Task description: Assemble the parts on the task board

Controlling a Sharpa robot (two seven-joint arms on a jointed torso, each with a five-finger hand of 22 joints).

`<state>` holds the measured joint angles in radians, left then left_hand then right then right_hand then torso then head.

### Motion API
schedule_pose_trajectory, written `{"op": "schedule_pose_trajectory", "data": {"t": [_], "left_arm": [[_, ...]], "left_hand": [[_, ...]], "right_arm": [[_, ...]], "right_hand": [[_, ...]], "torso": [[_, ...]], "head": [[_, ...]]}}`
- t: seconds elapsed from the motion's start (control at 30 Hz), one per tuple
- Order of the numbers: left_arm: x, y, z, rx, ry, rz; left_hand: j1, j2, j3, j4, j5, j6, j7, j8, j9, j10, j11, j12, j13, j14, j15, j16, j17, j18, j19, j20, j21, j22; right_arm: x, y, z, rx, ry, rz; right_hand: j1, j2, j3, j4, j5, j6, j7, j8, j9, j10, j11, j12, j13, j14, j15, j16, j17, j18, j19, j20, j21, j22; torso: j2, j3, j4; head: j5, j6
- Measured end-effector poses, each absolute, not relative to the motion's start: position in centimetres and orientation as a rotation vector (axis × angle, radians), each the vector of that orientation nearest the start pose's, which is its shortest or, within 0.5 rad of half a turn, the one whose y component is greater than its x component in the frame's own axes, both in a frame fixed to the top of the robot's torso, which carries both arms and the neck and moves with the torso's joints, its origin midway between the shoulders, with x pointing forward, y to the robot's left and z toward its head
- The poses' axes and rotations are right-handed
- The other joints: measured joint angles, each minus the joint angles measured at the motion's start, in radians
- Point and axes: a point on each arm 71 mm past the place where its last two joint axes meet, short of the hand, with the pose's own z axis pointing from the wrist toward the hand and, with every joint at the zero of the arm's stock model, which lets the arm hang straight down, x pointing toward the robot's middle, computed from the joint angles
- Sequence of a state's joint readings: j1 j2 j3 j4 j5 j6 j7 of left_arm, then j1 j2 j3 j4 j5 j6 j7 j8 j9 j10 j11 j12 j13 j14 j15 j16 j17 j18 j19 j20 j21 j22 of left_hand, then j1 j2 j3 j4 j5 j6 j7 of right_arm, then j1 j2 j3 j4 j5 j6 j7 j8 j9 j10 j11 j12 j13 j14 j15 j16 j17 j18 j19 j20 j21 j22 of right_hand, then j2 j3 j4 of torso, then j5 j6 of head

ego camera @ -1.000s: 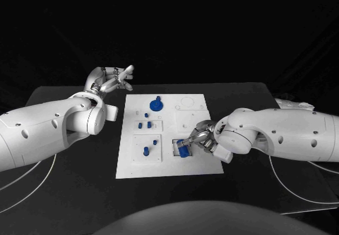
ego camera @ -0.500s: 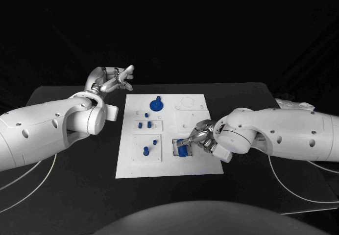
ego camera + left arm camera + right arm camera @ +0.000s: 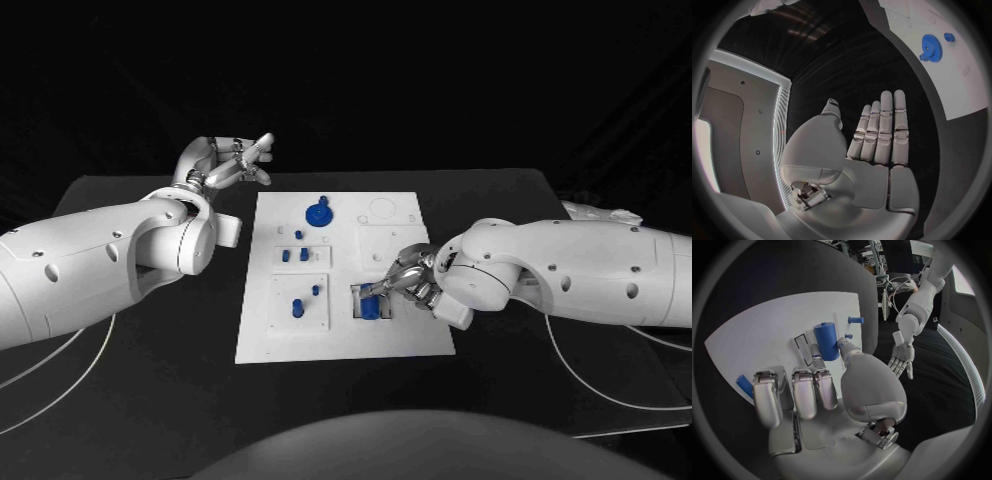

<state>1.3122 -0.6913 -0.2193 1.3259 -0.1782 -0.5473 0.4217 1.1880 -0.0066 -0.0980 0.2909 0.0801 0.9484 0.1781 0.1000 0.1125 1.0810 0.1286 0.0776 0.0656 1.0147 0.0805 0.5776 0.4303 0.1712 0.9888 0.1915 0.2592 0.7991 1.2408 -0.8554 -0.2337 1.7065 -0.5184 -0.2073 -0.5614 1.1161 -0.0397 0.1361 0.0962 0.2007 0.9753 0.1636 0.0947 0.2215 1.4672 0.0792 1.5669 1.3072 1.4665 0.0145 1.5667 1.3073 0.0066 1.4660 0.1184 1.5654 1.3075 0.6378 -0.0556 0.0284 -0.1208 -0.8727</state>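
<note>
Head view, board: you are looking at the white board [image 3: 343, 275] lying mid-table [image 3: 130, 370], with blue parts sitting in its recesses and a gear [image 3: 317, 212] at its far end.
Head view, right hand: your right hand [image 3: 410, 283] is working at the board's near right recess, fingers curling around a blue cylinder [image 3: 375, 303] there.
Head view, left hand: your left hand [image 3: 231, 160] is hovering off the board's far left corner, released, holding nothing.
Left wrist view: fingers [image 3: 882, 130] are lying straight and together; the gear [image 3: 930, 43] is sitting well apart.
Right wrist view: the cylinder [image 3: 826, 341] is lying on its side at the fingertips, thumb touching its side; I judge it held.
Handling: probably light, rigid, smooth plastic; take it by its round sides.
Room: the table is looking matte black, the surroundings dark.
</note>
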Motion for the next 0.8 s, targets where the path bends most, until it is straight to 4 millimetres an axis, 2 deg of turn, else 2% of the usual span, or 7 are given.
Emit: {"op": "schedule_pose_trajectory", "data": {"t": [0.13, 0.37, 0.47, 0.53, 0.63, 0.73, 0.8], "left_arm": [[52.63, 20.33, -18.65, -0.834, 1.379, -1.209], [52.63, 20.33, -18.67, -0.834, 1.38, -1.209], [52.63, 20.33, -18.67, -0.834, 1.38, -1.209], [52.63, 20.33, -18.67, -0.834, 1.38, -1.209], [52.64, 20.34, -18.67, -0.834, 1.38, -1.209], [52.64, 20.35, -18.67, -0.834, 1.38, -1.208], [52.64, 20.36, -18.66, -0.834, 1.38, -1.208]], "left_hand": [[0.0, 0.0, 0.0, 0.0, 0.0, 0.0, 0.0, 0.0, 0.0, 0.0, 0.0, 0.0, 0.0, 0.0, 0.0, 0.0, -0.001, 0.0, 0.0, 0.0, 0.0, 0.0], [0.0, 0.0, 0.0, 0.0, 0.0, 0.0, 0.0, 0.0, 0.0, 0.0, 0.0, 0.0, 0.0, 0.0, 0.0, 0.0, -0.001, 0.0, 0.0, 0.0, 0.0, 0.0], [0.0, 0.0, 0.0, 0.0, 0.0, 0.0, 0.0, 0.0, 0.0, 0.0, 0.0, 0.0, 0.0, 0.0, 0.0, 0.0, -0.001, 0.0, 0.0, 0.0, 0.0, 0.0], [0.0, 0.0, 0.0, 0.0, 0.0, 0.0, 0.0, 0.0, 0.0, 0.0, 0.0, 0.0, 0.0, 0.0, 0.0, 0.0, -0.001, 0.0, 0.0, 0.0, 0.0, 0.0], [0.005, 0.005, 0.0, 0.0, 0.004, 0.0, 0.0, 0.0, 0.0, 0.0, 0.0, 0.0, 0.0, 0.0, 0.0, 0.0, -0.001, 0.0, 0.002, -0.002, 0.0, 0.0], [0.005, 0.005, 0.0, 0.0, 0.004, 0.0, 0.0, 0.0, 0.0, 0.0, 0.0, 0.0, 0.0, 0.0, 0.0, 0.0, -0.001, 0.0, 0.004, -0.004, 0.0, -0.001], [0.005, 0.005, 0.0, 0.0, 0.004, 0.0, 0.0, 0.0, 0.0, 0.0, 0.0, 0.0, 0.0, 0.0, 0.0, 0.0, -0.001, 0.0, 0.004, -0.004, 0.0, -0.001]], "right_arm": [[40.74, -18.13, -26.29, 0.805, 2.474, 0.635], [40.72, -18.04, -26.2, 0.786, 2.478, 0.639], [40.7, -18.02, -26.18, 0.782, 2.478, 0.64], [40.66, -18.04, -26.17, 0.782, 2.476, 0.64], [40.56, -18.22, -26.22, 0.788, 2.471, 0.638], [40.46, -18.51, -26.16, 0.797, 2.454, 0.639], [40.38, -18.68, -26.04, 0.799, 2.443, 0.641]], "right_hand": [[-0.011, -0.011, -0.017, 0.003, -0.005, -0.008, 0.002, -0.002, 0.005, 0.0, 0.0, 0.0, 0.001, 0.0, 0.0, 0.0, 0.0, 0.0, 0.0, 0.0, 0.0, 0.0], [-0.018, -0.018, -0.043, 0.022, -0.041, -0.029, 0.022, -0.002, 0.018, 0.0, 0.0, 0.0, 0.001, 0.0, 0.0, 0.0, 0.0, 0.0, 0.0, 0.0, 0.0, 0.0], [-0.022, -0.015, -0.052, 0.03, -0.055, -0.039, 0.024, 0.015, 0.027, 0.0, 0.0, 0.0, 0.001, 0.0, 0.0, 0.0, 0.0, 0.0, 0.0, 0.0, 0.0, 0.0], [-0.027, -0.01, -0.059, 0.038, -0.059, -0.052, 0.014, 0.041, 0.044, 0.0, 0.0, 0.0, 0.001, 0.0, 0.0, 0.0, 0.0, 0.0, 0.0, 0.0, 0.0, 0.0], [-0.037, 0.0, -0.069, 0.047, -0.063, -0.049, -0.019, 0.08, 0.07, 0.0, 0.0, 0.0, 0.001, 0.0, 0.0, 0.0, 0.0, 0.0, 0.0, 0.0, 0.0, 0.0], [-0.029, 0.019, -0.078, 0.057, -0.081, -0.006, -0.039, 0.166, 0.138, -0.001, -0.017, 0.0, 0.001, -0.002, -0.012, 0.0, 0.0, 0.0, 0.0, -0.001, 0.0, 0.0], [-0.023, 0.03, -0.089, 0.061, -0.101, 0.009, -0.051, 0.237, 0.205, -0.001, -0.034, 0.0, 0.001, 0.0, -0.027, 0.0, 0.0, 0.0, -0.001, -0.018, 0.0, 0.0]], "torso": [[0.0, 0.0, 0.0002], [0.0, 0.0001, 0.0007], [0.0, 0.0002, 0.0007], [0.0, 0.0001, 0.0005], [0.0, 0.0001, 0.0004], [0.0, 0.0003, 0.0004], [0.0, 0.0003, 0.0004]], "head": [[0.001, 0.0], [0.004, 0.0], [0.004, 0.0], [0.004, 0.0], [0.004, 0.0], [0.004, 0.0], [0.004, 0.0]]}}
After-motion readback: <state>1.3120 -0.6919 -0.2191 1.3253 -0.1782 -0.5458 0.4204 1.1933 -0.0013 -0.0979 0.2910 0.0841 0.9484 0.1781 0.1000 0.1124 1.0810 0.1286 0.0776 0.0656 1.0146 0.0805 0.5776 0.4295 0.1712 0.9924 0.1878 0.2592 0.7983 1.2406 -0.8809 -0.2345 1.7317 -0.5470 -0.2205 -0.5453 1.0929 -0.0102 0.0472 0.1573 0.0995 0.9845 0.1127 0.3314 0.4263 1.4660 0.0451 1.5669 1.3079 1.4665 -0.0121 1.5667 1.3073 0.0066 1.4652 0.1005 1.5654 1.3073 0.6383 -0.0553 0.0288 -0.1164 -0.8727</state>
